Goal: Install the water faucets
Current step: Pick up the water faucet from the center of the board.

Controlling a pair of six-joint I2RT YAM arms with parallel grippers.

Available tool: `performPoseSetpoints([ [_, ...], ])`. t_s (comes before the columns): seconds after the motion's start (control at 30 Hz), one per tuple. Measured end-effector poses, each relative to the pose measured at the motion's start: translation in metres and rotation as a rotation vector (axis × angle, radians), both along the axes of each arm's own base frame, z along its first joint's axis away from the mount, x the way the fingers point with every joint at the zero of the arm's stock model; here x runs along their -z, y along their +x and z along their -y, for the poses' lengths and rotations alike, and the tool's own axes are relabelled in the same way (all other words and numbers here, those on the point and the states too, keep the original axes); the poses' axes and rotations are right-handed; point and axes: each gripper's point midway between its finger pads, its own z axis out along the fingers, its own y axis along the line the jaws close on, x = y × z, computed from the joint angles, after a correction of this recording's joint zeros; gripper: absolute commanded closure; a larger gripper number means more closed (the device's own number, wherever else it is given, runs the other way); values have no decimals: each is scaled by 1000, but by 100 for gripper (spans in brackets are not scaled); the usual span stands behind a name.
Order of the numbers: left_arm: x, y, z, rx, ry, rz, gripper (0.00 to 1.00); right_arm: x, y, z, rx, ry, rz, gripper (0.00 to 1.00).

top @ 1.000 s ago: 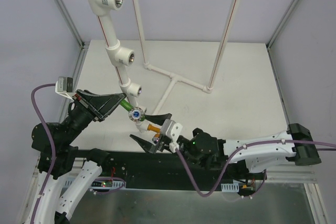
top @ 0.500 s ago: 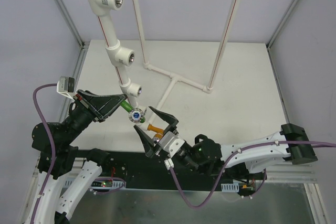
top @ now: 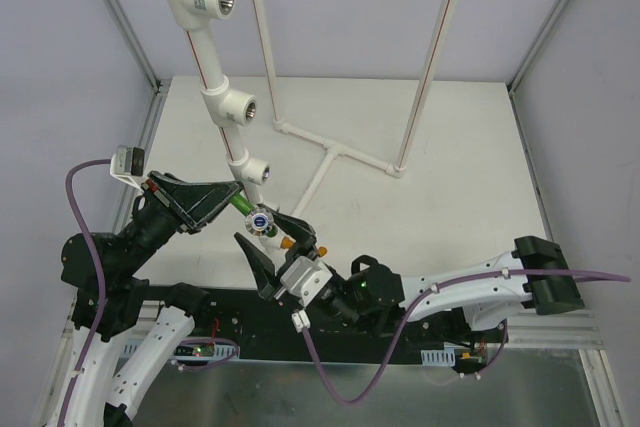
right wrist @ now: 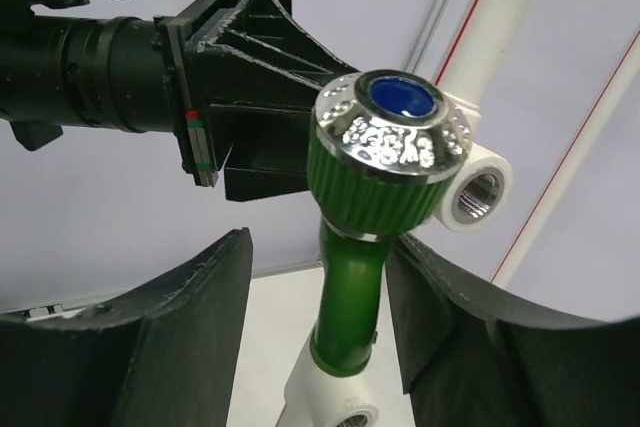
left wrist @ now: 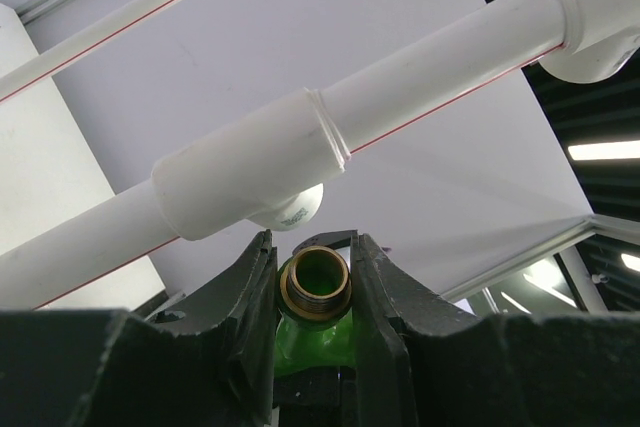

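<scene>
You see the left gripper (left wrist: 313, 250) clamped on the green faucet (left wrist: 312, 339), whose brass threaded end points up, just below the outlet of a white tee fitting (left wrist: 245, 177) on a red-striped pipe (left wrist: 450, 52).

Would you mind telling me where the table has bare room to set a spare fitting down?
Widest bare patch: the table right of the flat pipe tee, out to its right edge. Smaller strip: back left. Crowded: near centre, where left gripper and right gripper meet at the green faucet.
</scene>
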Motion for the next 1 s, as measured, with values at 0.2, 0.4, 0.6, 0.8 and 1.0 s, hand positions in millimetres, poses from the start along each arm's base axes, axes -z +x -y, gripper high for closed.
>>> performPoseSetpoints([
  [0.2, 0, -2, 1, 14, -9, -11, 100, -12, -2, -8, -14, 31, 16, 44],
  [0.4, -1, -6, 1, 33, -18, -18, 100, -33, 0, -6, -22, 93, 25, 53],
  [0.6, -2, -8, 0, 34, -29, -21, 100, -39, 4, -9, -27, 115, 29, 63],
  [0.8, -1, -4, -1, 22, -41, -36, 100, -41, 8, -10, -45, 133, 18, 100],
  [1.0, 4, 0, -1, 17, -43, -53, 68, -36, 12, -10, -69, 125, -36, 100],
])
